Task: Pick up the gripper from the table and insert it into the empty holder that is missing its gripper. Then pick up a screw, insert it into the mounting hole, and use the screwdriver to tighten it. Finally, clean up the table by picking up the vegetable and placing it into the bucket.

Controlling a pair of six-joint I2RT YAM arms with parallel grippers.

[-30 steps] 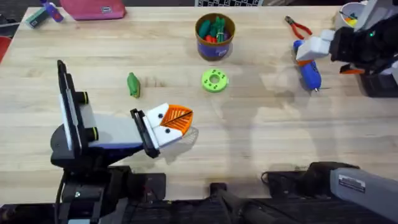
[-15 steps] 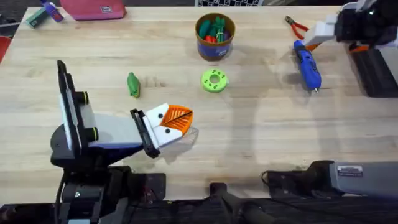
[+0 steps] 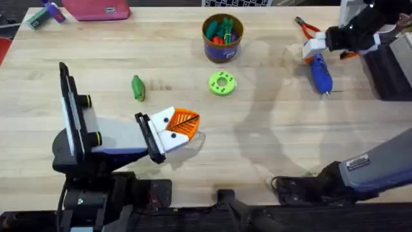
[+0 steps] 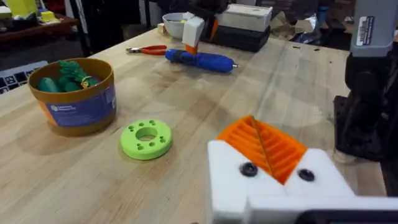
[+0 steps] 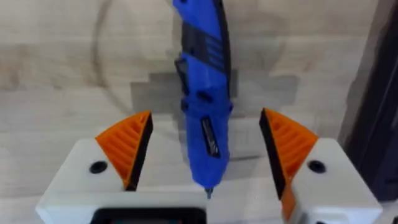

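The blue screwdriver (image 3: 319, 73) is seen lying flat on the wooden table (image 3: 257, 148) at its far right, silver bit pointing toward the near edge, with red-handled pliers (image 3: 308, 28) just beyond it. The right gripper (image 3: 313, 51) is positioned over the screwdriver's rear end; in the right wrist view its orange ribbed pads (image 5: 129, 146) are spread wide on either side of the blue body (image 5: 204, 106), no contact being visible. The left gripper (image 3: 182, 125) is held low over the near-left part of the table, its orange pads pressed together (nothing is seen between them). The green toy vegetable (image 3: 138, 87) lies well to the left of the lime-green disc (image 3: 222, 84). The bucket (image 3: 223, 37), blue-sided with an orange-yellow rim, stands beyond the disc and is already filled with green and red toy pieces.
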